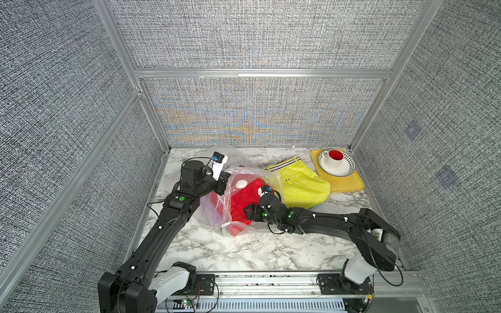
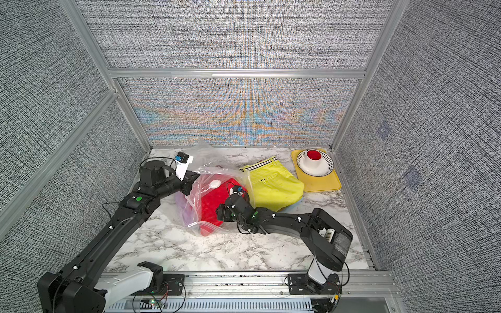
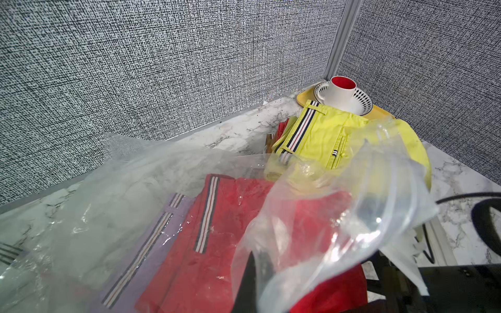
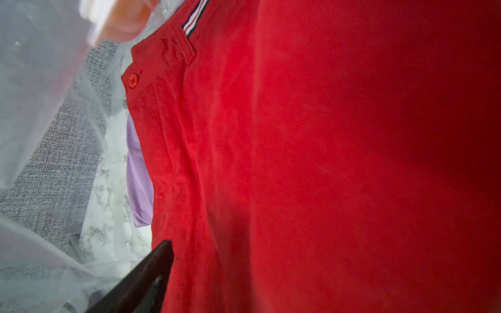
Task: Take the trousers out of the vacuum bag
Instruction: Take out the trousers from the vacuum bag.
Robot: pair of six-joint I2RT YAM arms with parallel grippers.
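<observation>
The clear vacuum bag (image 1: 245, 171) lies crumpled at the table's back left, with its white valve disc (image 1: 240, 184) on top. My left gripper (image 1: 224, 177) is shut on the bag's upper edge and holds it up. One dark finger (image 3: 254, 283) shows through the plastic. Red trousers (image 1: 242, 202) lie inside over lilac trousers (image 1: 214, 215). My right gripper (image 1: 249, 212) is open at the bag's mouth, right over the red cloth. Only one finger (image 4: 150, 271) shows in the right wrist view; red cloth (image 4: 325, 162) fills most of the view. Yellow trousers (image 1: 301, 184) lie outside the bag to the right.
A yellow tray (image 1: 351, 185) sits in the back right corner. It bears a dotted-rim bowl (image 1: 344, 169) with a white, red-lined cup (image 1: 335, 155) in it. Other folded cloth pokes out from under the yellow trousers. Grey walls close in the back and both sides.
</observation>
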